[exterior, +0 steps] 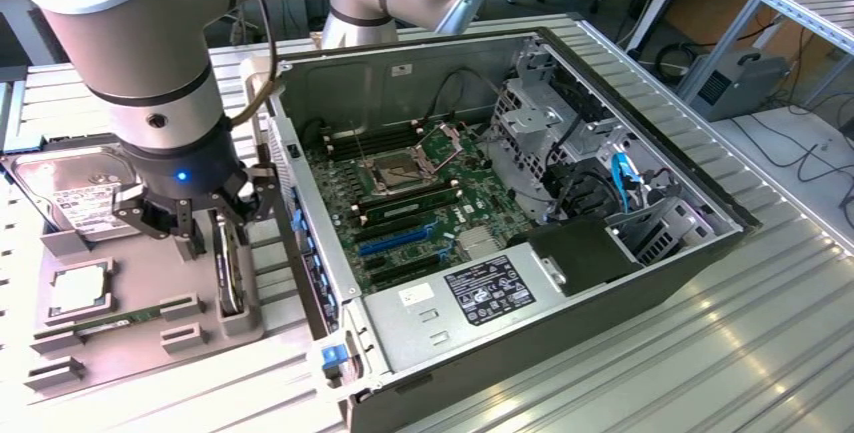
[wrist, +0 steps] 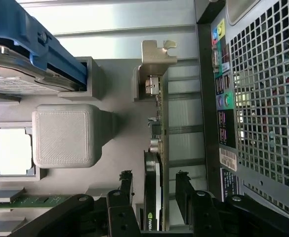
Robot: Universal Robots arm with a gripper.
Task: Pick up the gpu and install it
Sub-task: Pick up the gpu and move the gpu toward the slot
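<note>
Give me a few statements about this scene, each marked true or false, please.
1. The gpu stands on edge in a holder on the gray tray. True.
2. The gripper is shut on the gpu. False: its jaws stand open, one on either side of the card.
3. The hard drive sits inside the computer case. False: it rests on the tray beside the case.
4. The case is open, with the motherboard showing. True.

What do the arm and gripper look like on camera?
The arm is smooth silver-grey tubing with darker grey joint bands. A pale cable runs down its side. The wrist is black with a small blue light, and the gripper is black, built from pinned linkages.
</note>
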